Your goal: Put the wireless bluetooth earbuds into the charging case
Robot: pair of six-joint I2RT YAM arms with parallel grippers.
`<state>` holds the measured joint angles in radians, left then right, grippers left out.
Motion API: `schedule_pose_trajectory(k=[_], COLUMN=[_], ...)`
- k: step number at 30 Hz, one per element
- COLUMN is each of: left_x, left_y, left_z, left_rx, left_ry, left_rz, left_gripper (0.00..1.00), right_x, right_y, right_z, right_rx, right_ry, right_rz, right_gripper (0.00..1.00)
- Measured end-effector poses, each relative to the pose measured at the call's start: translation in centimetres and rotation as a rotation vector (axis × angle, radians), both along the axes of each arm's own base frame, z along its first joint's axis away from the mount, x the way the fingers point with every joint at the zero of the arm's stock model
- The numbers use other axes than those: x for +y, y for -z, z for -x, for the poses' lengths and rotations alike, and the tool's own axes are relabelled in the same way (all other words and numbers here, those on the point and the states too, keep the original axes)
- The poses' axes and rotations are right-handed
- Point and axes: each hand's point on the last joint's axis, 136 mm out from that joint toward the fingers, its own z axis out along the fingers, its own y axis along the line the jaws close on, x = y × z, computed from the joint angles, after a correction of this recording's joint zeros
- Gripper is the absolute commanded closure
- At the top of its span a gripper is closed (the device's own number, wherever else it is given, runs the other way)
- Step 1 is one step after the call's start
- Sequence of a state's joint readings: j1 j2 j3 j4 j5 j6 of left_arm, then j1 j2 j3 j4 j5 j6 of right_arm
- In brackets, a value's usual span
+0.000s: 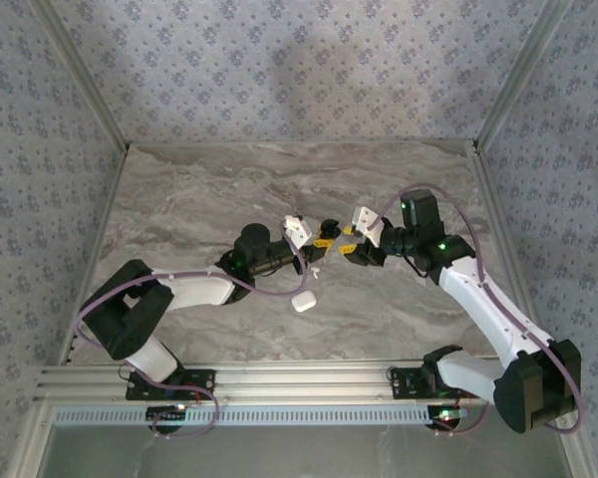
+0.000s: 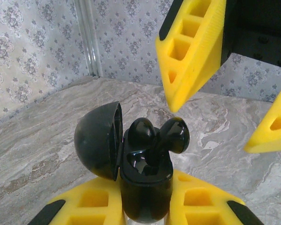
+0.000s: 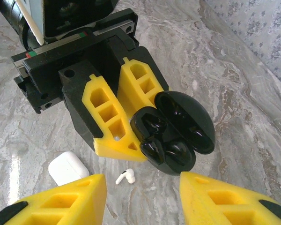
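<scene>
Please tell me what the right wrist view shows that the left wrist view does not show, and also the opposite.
Right wrist view alone: a closed white case and a white earbud, lying apart on the table.
Left wrist view alone: a metal corner post.
Both: the left gripper shut on an open black case, with black earbuds in it. Both also show the open right gripper close to that case, and the marble tabletop.
</scene>
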<state>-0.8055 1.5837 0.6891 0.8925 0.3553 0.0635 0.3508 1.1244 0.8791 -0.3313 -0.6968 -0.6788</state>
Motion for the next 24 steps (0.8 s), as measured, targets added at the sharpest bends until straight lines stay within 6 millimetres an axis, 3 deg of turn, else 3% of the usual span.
schedule_pose_trajectory(k=[24], left_x=[0.1], left_y=[-0.5], left_z=[0.1], left_rx=[-0.013], left_ry=[0.001], left_rz=[0.004], left_gripper=[0.88], right_x=[1.3], right_y=[0.3], right_z=[0.8], right_rx=[0.014], right_ry=[-0.06], right_rz=[-0.011], right_gripper=[0.7])
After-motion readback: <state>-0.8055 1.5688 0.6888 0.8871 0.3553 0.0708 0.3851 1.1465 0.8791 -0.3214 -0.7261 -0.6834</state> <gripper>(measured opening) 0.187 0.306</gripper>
